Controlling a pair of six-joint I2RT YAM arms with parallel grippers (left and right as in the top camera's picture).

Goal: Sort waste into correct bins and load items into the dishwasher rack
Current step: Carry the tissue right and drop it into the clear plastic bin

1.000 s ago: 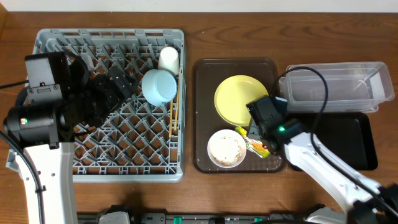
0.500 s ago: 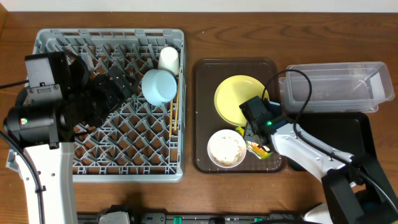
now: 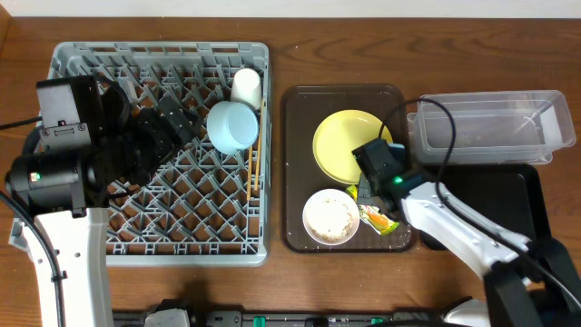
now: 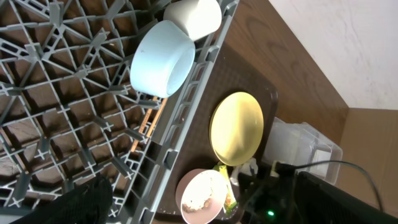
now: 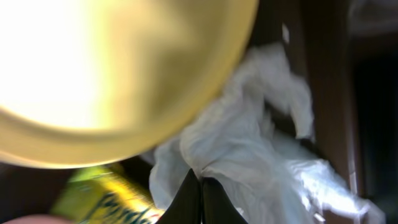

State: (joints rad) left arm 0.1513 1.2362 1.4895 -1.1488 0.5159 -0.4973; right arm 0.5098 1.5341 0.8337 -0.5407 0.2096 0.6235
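My right gripper (image 5: 200, 186) is shut, its black fingertips pinching a fold of the crumpled white napkin (image 5: 249, 143) beside the yellow plate (image 5: 112, 68). From above, the right gripper (image 3: 370, 186) sits on the brown tray between the plate (image 3: 349, 145) and the green-and-yellow wrapper (image 3: 375, 216), hiding the napkin. The white bowl (image 3: 330, 216) holds rice-like scraps. My left gripper (image 3: 168, 127) hangs open over the grey rack (image 3: 73, 64), holding nothing. In the rack lie the light blue bowl (image 3: 231, 126), the white cup (image 3: 246, 86) and the chopsticks (image 3: 255, 163).
The brown serving tray (image 3: 300, 163) lies right of the rack. A clear tub (image 3: 490, 127) stands at the back right, with a black tray (image 3: 508, 204) in front of it. My right arm and its cable cross over the black tray.
My right gripper has gone from open to shut on the napkin, after shifting slightly left beside the plate. The left arm has not moved.
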